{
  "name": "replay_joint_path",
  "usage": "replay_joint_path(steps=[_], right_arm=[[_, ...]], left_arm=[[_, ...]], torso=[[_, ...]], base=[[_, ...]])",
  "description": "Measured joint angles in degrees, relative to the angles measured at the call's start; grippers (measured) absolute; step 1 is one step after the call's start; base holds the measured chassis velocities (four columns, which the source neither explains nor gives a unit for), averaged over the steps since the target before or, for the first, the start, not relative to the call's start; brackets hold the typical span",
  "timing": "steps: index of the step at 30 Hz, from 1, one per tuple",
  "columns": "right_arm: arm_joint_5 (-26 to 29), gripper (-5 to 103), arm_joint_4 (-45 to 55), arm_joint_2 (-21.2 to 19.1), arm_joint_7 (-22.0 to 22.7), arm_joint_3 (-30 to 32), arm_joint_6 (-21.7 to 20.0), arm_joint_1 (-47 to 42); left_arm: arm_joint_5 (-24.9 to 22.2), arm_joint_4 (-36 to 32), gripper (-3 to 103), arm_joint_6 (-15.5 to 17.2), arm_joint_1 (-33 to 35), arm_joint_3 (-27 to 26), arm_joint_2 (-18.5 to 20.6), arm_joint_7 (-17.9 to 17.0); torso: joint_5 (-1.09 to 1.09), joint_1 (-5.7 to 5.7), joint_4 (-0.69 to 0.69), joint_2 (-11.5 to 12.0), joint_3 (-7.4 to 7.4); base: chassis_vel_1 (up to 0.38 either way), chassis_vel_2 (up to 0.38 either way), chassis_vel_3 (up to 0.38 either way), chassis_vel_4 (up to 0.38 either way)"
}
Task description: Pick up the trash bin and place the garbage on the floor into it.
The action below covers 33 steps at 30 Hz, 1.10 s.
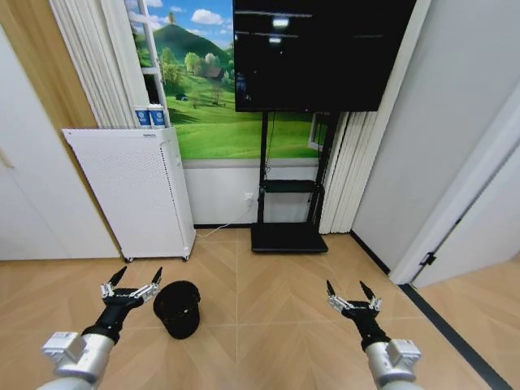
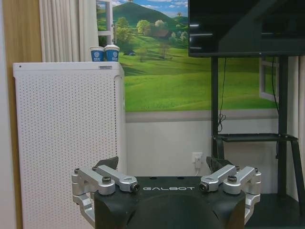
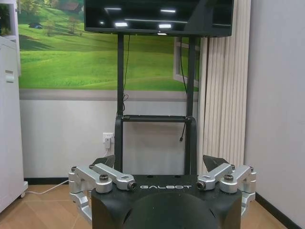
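Chevron wood floor (image 1: 268,325) — black mesh trash bin (image 1: 177,308); white perforated cabinet (image 1: 134,191); TV stand base (image 1: 288,237)

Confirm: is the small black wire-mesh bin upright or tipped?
Upright: the small black wire-mesh bin stands on the tan wood floor, its round opening facing up.

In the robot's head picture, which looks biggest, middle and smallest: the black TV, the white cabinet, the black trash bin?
Largest to smallest, as they look in the head view:
1. The TV, cut off at the top edge.
2. The white cabinet.
3. The trash bin, by far the smallest, though it sits closest to the camera.
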State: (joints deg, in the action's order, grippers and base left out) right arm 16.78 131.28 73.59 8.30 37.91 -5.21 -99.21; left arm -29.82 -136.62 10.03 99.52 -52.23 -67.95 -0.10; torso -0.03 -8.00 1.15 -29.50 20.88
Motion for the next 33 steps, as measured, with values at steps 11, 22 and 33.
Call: replay_joint_path(steps=[11,22,33], right_arm=[[0.0,100,0.0,0.0,0.0,0.0,0.0,0.0],[0.0,100,0.0,0.0,0.0,0.0,0.0,0.0],[0.0,100,0.0,0.0,0.0,0.0,0.0,0.0]], left_arm=[[0.0,0.0,100,0.0,0.0,0.0,0.0,0.0],[0.0,0.0,100,0.0,0.0,0.0,0.0,0.0],[0.0,0.0,100,0.0,0.0,0.0,0.0,0.0]], torso=[[0.02,0.02,-0.01,0.0,-0.04],[0.06,0.0,-0.01,0.1,-0.02],[-0.02,-0.01,-0.01,0.1,-0.03]], base=[[0.342,-0.341,-0.337,0.332],[0.167,0.031,-0.187,-0.006],[0.218,0.259,-0.185,-0.252]])
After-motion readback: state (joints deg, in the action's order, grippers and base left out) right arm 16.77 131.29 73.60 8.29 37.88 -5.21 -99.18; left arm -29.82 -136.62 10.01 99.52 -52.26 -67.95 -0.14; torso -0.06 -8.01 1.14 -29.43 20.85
